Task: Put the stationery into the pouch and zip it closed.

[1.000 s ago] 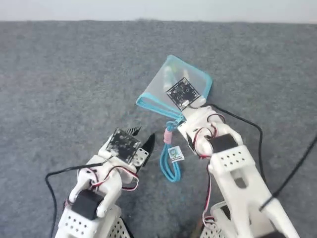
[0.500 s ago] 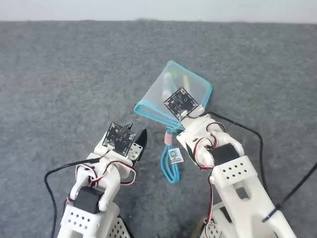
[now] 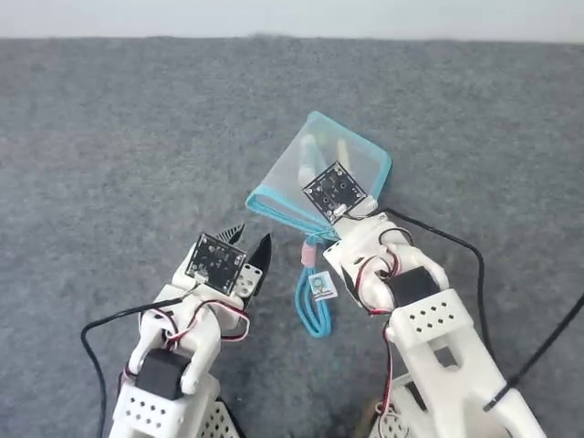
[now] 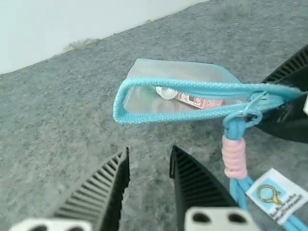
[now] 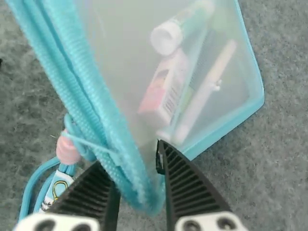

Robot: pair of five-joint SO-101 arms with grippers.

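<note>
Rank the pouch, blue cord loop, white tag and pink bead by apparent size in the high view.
1. pouch
2. blue cord loop
3. white tag
4. pink bead, close to the tag in size, so unsure

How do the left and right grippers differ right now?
The right gripper is clamped on a corner of the pouch at its zip edge; the left gripper holds nothing. The right's jaws press the pouch; the left's stand open, short of it. Both have black ribbed jaws pointing toward the pouch.

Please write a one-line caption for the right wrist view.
Right pincer clamps the pouch at its zipper edge, stationery inside.
</note>
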